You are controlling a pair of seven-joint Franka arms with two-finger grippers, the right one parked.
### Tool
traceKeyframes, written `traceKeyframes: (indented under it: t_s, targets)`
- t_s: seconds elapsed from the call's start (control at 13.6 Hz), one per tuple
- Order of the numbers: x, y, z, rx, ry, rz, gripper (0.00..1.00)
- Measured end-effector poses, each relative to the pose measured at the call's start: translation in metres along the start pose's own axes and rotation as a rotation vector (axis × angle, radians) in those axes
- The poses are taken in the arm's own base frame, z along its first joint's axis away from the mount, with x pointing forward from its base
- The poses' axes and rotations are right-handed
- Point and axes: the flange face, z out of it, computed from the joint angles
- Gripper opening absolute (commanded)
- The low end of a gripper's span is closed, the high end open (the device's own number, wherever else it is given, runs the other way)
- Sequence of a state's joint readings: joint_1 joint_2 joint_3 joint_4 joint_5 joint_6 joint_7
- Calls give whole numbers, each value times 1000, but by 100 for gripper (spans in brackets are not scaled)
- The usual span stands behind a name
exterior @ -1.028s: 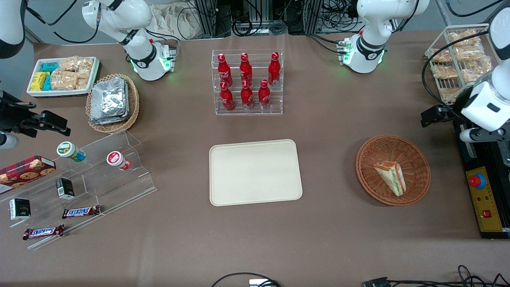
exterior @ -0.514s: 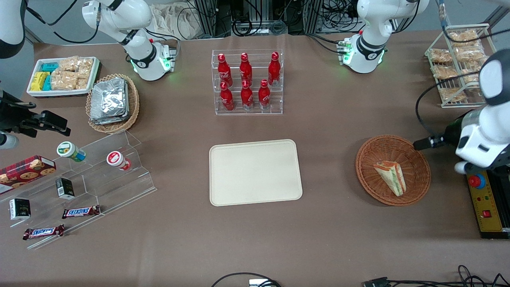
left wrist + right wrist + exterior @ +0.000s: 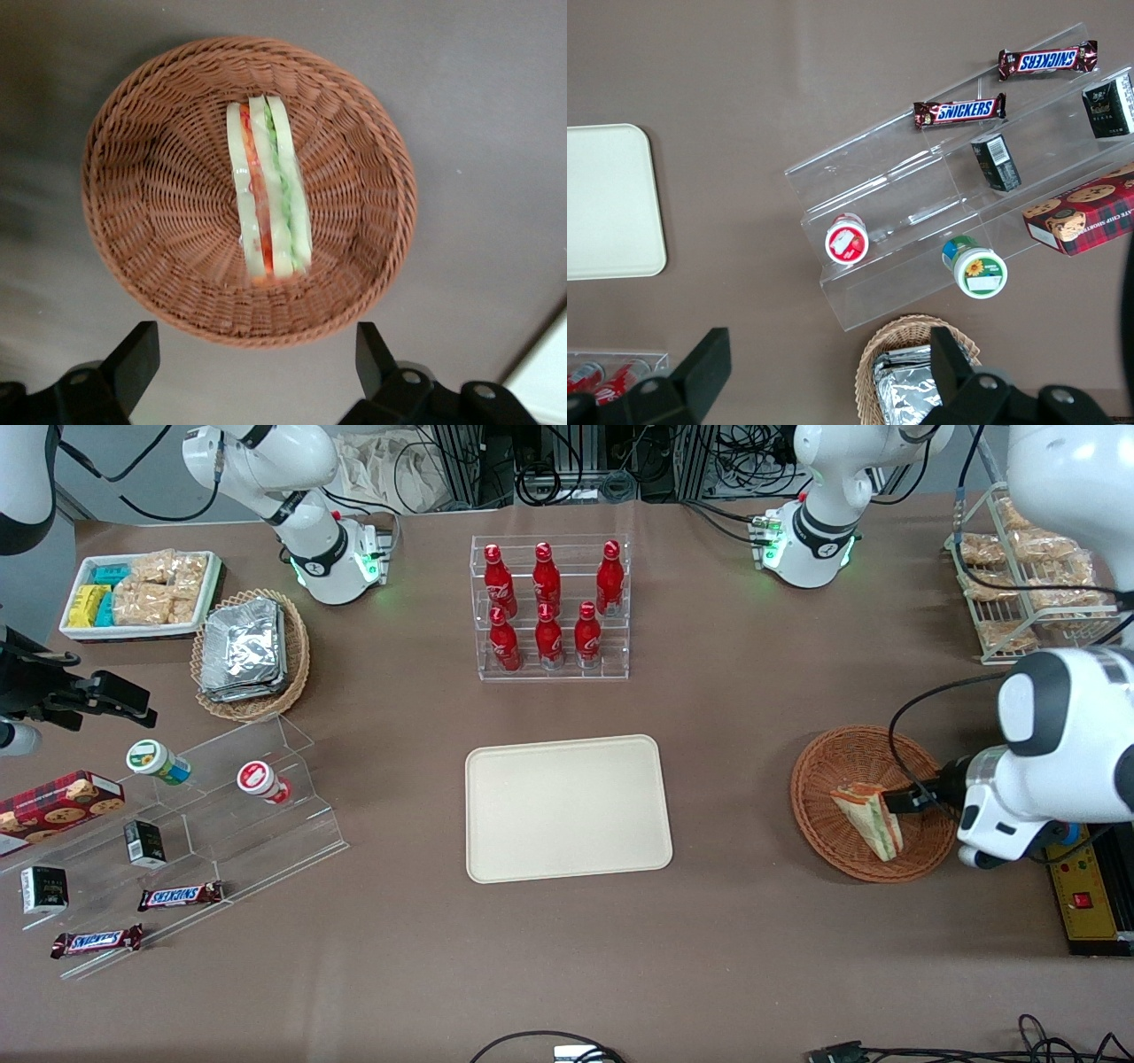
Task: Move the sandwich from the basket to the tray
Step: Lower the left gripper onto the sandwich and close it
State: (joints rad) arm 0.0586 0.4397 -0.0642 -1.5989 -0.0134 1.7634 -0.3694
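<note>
- Step in hand, as I judge it: the approach. The sandwich [image 3: 868, 817] is lying in the basket [image 3: 819, 771] untouched, and the tray [image 3: 567, 808] is sitting bare nearer the middle of the table [image 3: 726, 717], well apart from the basket.
- The gripper [image 3: 257, 372] is hanging above the basket, over its rim on the working arm's end, with nothing in its grasp.
- Its fingers [image 3: 133, 359] are standing wide apart; the wrist view is showing both dark tips with a broad gap, wider than the sandwich is thick.
- The sandwich is resting on its side across the basket floor, cut edge facing up toward the wrist camera: pale bread with an orange-red stripe and a green stripe running lengthwise.
- The wrist camera is looking straight down, and the basket is filling most of that view.
- Next move, my reading: shifting the gripper over the sandwich's middle, then lowering with one finger on each bread face so the squeeze goes across the layers.
- The fingers look already lined up that way, so little turning seems needed.
- Caution: soft bread, so a gentle close; the woven basket wall is low but the tips should be clearing it going down.
</note>
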Motion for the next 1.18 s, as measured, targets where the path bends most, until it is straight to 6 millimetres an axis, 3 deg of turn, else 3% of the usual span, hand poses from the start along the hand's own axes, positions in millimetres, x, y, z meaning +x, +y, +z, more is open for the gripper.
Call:
traceKeyframes:
  t_s: [0.22,0.73,1.18]
  targets:
    - [17,4,37,11,-15,-12,98]
    - [34,8,99,7,-15,-31,99]
    - [39,8,132,22,-59,-44,96]
